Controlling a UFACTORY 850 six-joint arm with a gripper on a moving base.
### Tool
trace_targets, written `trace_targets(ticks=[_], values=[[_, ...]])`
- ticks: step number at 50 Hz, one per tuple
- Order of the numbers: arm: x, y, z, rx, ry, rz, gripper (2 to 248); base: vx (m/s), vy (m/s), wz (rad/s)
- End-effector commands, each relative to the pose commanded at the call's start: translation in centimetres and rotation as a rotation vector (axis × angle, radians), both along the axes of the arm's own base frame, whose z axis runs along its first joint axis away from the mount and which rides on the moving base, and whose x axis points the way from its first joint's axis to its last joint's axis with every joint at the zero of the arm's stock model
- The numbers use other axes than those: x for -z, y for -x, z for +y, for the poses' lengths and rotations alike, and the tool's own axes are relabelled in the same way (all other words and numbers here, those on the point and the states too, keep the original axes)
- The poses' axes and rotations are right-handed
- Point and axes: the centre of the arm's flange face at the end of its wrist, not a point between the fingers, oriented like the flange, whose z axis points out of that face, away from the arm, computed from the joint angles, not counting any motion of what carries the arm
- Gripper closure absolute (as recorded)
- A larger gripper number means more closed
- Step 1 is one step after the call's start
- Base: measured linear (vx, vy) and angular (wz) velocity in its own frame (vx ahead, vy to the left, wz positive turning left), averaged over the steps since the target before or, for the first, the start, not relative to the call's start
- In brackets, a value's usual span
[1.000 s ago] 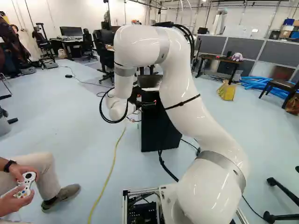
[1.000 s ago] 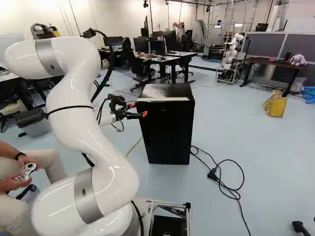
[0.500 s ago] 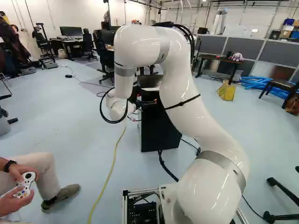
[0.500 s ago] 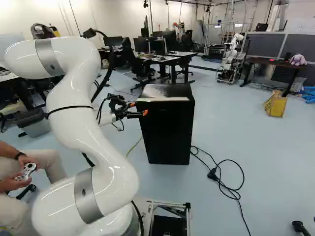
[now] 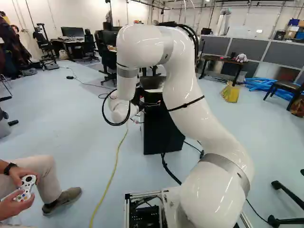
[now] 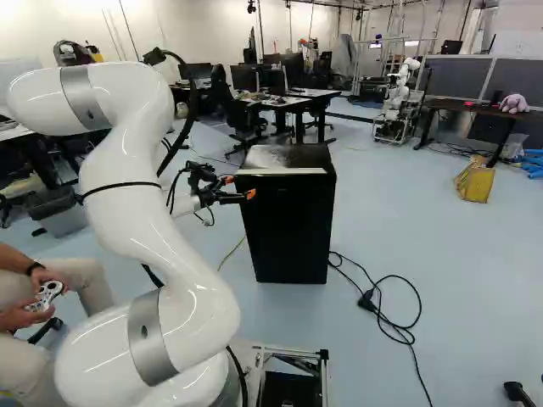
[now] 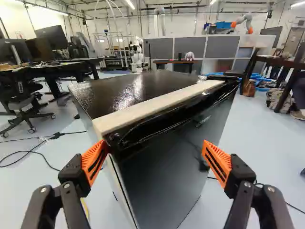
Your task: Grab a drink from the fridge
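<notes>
In the right base view, my gripper is beside the upper front of a small black fridge, whose door looks closed. Seen from the wrist, the gripper stands wide open with nothing gripped. One orange pad is by the door's upper corner and side edge, and the other orange pad is over the door's front face. Whether either touches the fridge I cannot tell. A pale strip runs along the front of its black top. No drink is visible; the fridge's inside is hidden.
A black cable lies on the floor beside the fridge, and a yellow cable runs along the floor. A seated person's hands hold a controller near the base. Desks and chairs stand behind. Another robot stands farther back.
In the right base view my gripper has risen very slightly beside the fridge. The base, the fridge and its door have not visibly moved.
</notes>
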Motion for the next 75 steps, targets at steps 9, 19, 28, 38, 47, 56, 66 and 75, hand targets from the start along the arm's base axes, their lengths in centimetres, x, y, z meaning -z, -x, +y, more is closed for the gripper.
trace_targets(ticks=[9, 19, 28, 38, 47, 56, 66, 75], values=[[0.0, 0.4, -0.5, 0.013, 0.002, 0.007, 3, 0.0, 0.0, 0.0], [0.0, 1.0, -1.1, 0.029, 0.005, 0.015, 3, -0.001, -0.002, -0.008], [-0.1, 1.6, -1.8, 0.044, 0.009, 0.025, 3, 0.001, -0.008, -0.009], [-0.1, 2.5, -2.7, 0.062, 0.015, 0.039, 3, 0.0, 0.0, 0.0], [-0.2, 3.4, -3.8, 0.081, 0.022, 0.053, 3, 0.0, 0.0, 0.0], [-0.2, 4.4, -4.8, 0.101, 0.029, 0.068, 3, 0.0, 0.0, 0.0], [-0.2, 5.6, -6.0, 0.123, 0.038, 0.086, 3, 0.0, 0.0, 0.0], [-0.3, 6.7, -7.1, 0.143, 0.046, 0.102, 3, -0.001, 0.005, 0.001]])
